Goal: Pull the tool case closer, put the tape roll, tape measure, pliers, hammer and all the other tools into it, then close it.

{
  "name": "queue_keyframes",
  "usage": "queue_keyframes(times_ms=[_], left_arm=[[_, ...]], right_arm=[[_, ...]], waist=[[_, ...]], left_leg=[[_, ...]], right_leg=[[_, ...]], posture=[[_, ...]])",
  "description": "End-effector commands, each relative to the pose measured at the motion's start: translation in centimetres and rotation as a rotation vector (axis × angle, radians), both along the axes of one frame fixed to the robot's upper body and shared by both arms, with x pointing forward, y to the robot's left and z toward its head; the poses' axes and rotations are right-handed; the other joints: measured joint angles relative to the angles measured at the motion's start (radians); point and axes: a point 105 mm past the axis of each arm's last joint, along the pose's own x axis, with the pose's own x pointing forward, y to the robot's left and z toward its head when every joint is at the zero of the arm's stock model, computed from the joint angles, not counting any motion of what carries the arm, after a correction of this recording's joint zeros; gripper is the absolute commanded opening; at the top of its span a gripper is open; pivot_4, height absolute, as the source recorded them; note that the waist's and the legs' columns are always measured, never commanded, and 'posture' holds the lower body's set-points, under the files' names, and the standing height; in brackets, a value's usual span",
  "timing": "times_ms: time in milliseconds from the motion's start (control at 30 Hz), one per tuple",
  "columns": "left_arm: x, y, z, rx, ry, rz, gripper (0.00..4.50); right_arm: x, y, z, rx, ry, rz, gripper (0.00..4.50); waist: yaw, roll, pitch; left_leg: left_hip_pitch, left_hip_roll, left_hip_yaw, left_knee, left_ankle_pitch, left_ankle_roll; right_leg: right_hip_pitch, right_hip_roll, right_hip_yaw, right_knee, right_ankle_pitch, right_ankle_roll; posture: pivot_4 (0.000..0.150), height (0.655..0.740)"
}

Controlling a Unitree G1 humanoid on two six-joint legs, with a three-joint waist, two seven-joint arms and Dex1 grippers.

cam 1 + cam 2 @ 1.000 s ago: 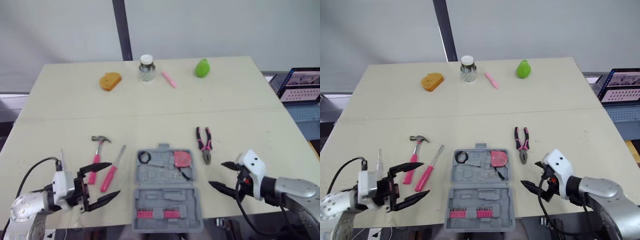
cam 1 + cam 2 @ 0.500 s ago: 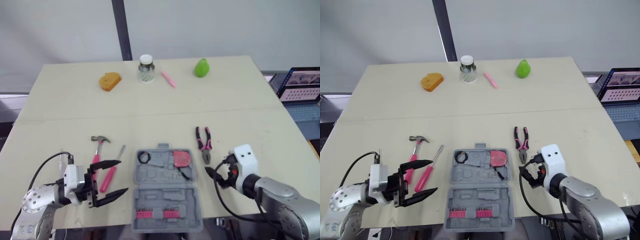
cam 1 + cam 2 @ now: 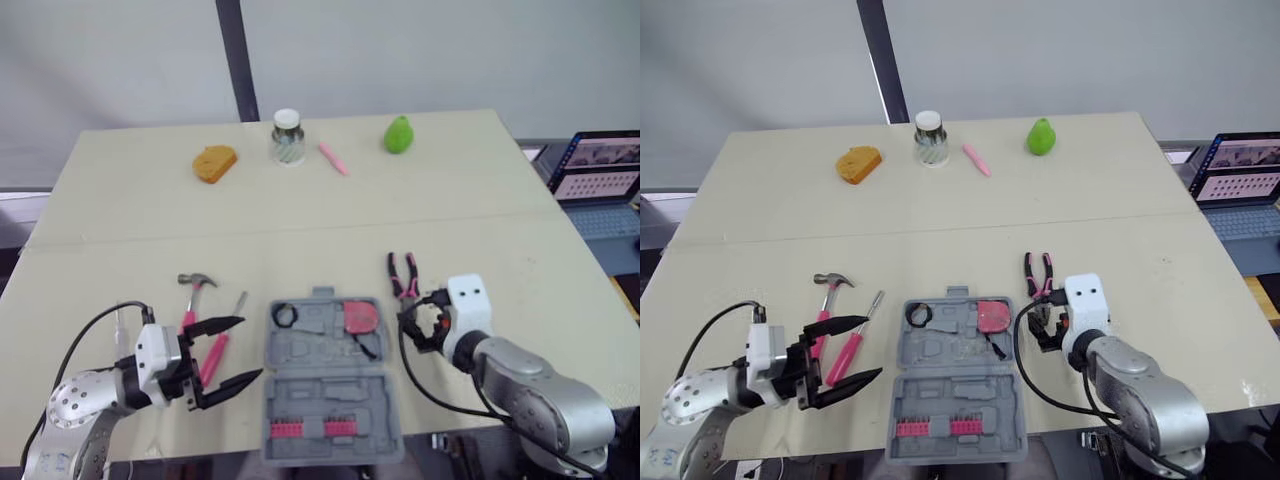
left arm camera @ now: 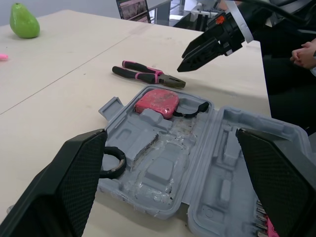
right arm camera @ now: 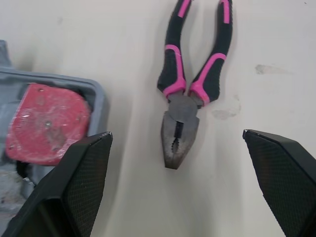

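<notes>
With right gripper (image 5: 176, 136) spread wide over black-and-pink pliers (image 5: 181, 98), risks pinching one handle only, swinging them against the open grey plastic tool case (image 3: 955, 395).

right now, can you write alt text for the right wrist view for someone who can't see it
The right gripper, fingers wide open, hangs over pink-and-black pliers lying on the beige table, their nose framed between its fingers. Beside the pliers, a corner of the grey tool case holds a red tape measure.
</notes>
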Motion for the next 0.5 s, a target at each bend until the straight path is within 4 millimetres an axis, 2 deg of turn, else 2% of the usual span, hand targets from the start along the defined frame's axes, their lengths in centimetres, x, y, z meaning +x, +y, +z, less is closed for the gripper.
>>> queue_keyframes(times_ms=[33, 267, 500], left_arm=[[-0.2, -0.5, 0.4, 0.002, -0.02, -0.006, 4.5], [-0.3, -0.6, 0.6, 0.004, -0.038, 0.013, 4.5], [-0.5, -0.7, 0.6, 0.004, -0.042, 0.03, 4.5]], right_arm=[[1.2, 0.2, 0.5, -0.012, -0.04, -0.036, 4.48], [3.2, 0.5, -0.1, -0.012, -0.036, -0.057, 4.48], [4.1, 1.1, -0.9, -0.015, -0.023, -0.061, 4.48]], waist=[[-0.001, 0.0, 0.0], [-0.003, 0.0, 0.0], [-0.003, 0.0, 0.0]], left_leg=[[0.0, 0.0, 0.0, 0.0, 0.0, 0.0], [0.0, 0.0, 0.0, -0.001, 0.0, -0.001], [0.0, 0.0, 0.0, -0.001, 0.001, -0.001]], right_leg=[[0.0, 0.0, 0.0, 0.0, 0.0, 0.0], [-0.003, 0.0, 0.0, 0.005, -0.001, -0.002], [-0.004, 0.0, 0.001, 0.007, -0.002, -0.003]], posture=[[0.15, 0.7159], [0.15, 0.7159], [0.15, 0.7159]])
